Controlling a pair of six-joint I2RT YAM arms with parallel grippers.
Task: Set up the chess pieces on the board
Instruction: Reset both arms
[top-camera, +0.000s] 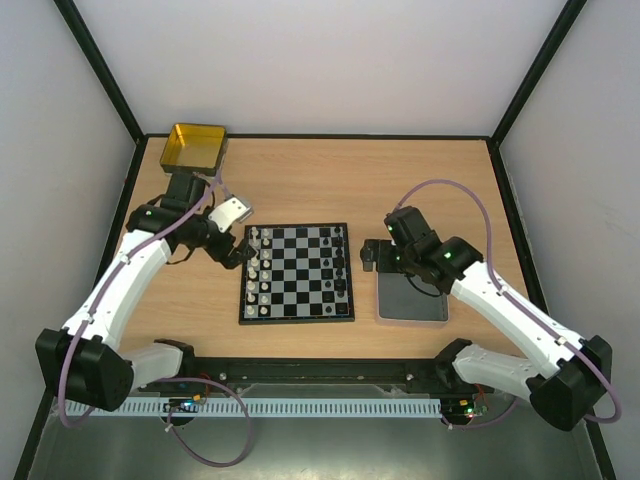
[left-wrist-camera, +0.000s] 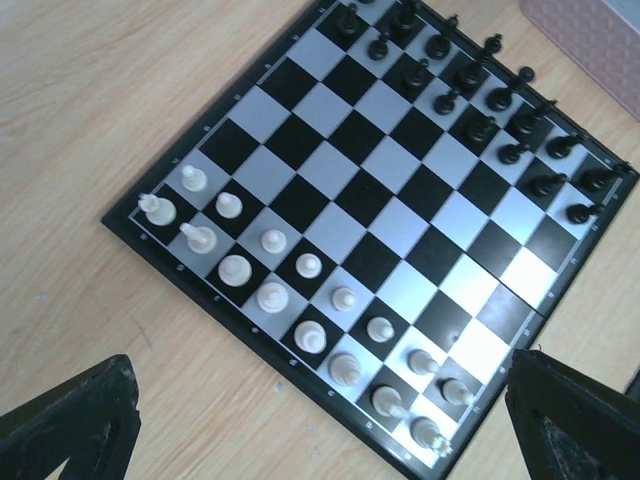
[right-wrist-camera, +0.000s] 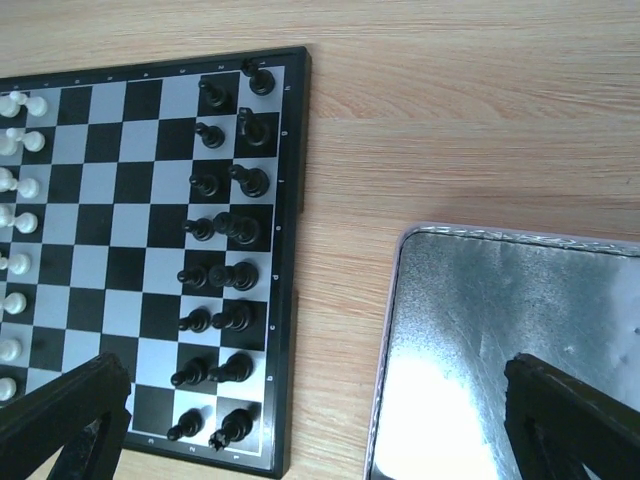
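Thirty-two pieces (top-camera: 259, 266) line the board's (top-camera: 300, 276) left and right edges, apparently done; left gripper (left-wrist-camera: 322, 360) and right gripper (right-wrist-camera: 317, 362) gape empty.

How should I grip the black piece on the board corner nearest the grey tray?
Pinch the top of the black corner piece from straight above with the right gripper. It stands upright, neighbours crowd two sides, and only the sides toward the edge of the board are free, so a sideways approach would probably topple others.

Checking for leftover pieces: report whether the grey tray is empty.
Empty where visible: tray shows bare shiny metal; the right arm hides part.
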